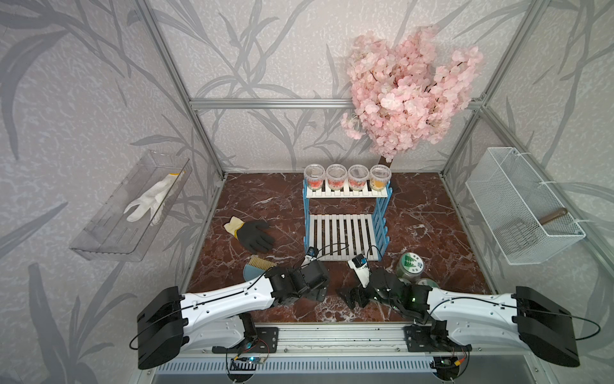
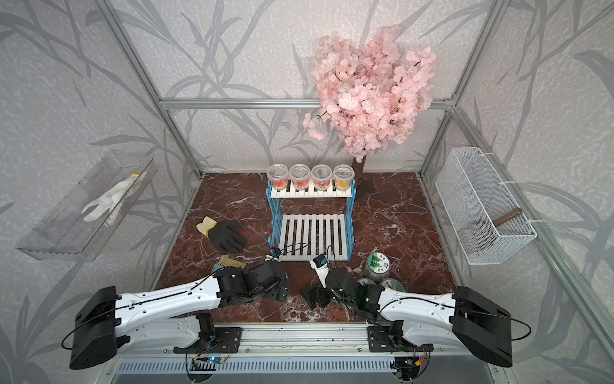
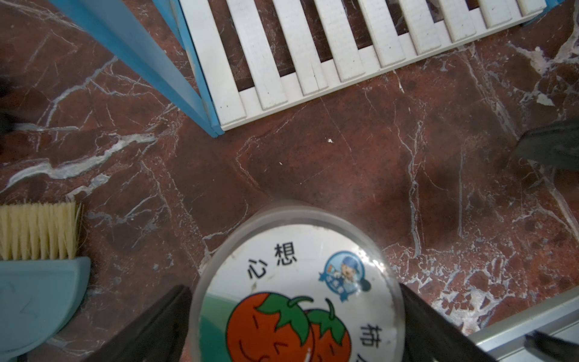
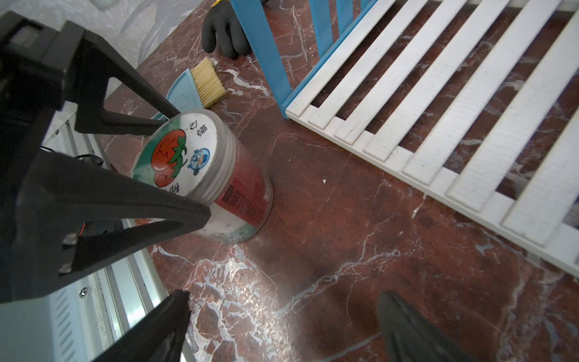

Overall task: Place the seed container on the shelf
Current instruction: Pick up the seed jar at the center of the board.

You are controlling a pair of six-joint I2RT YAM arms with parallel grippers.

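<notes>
The seed container (image 3: 297, 301) is a can with a tomato picture on its lid, and it stands upright (image 4: 244, 194) on the marble floor in front of the shelf. My left gripper (image 3: 293, 291) is open. Its two fingers stand one on each side of the can, close against its rim. In both top views the left wrist hides the can. The shelf (image 1: 345, 229) (image 2: 314, 232) has blue side frames and white slats, and its lower board (image 3: 313, 47) is bare. My right gripper (image 4: 283, 301) is open over bare floor to the right of the can, with nothing between its fingers.
Several clear cups (image 1: 347, 178) line the shelf's top tier. Three green-lidded jars (image 1: 411, 266) stand by the right arm. A brush (image 1: 259, 266) and a black glove (image 1: 254, 234) lie to the left. A pink tree (image 1: 408, 96), a wire basket (image 1: 525, 206) and a clear wall tray (image 1: 133, 209) ring the space.
</notes>
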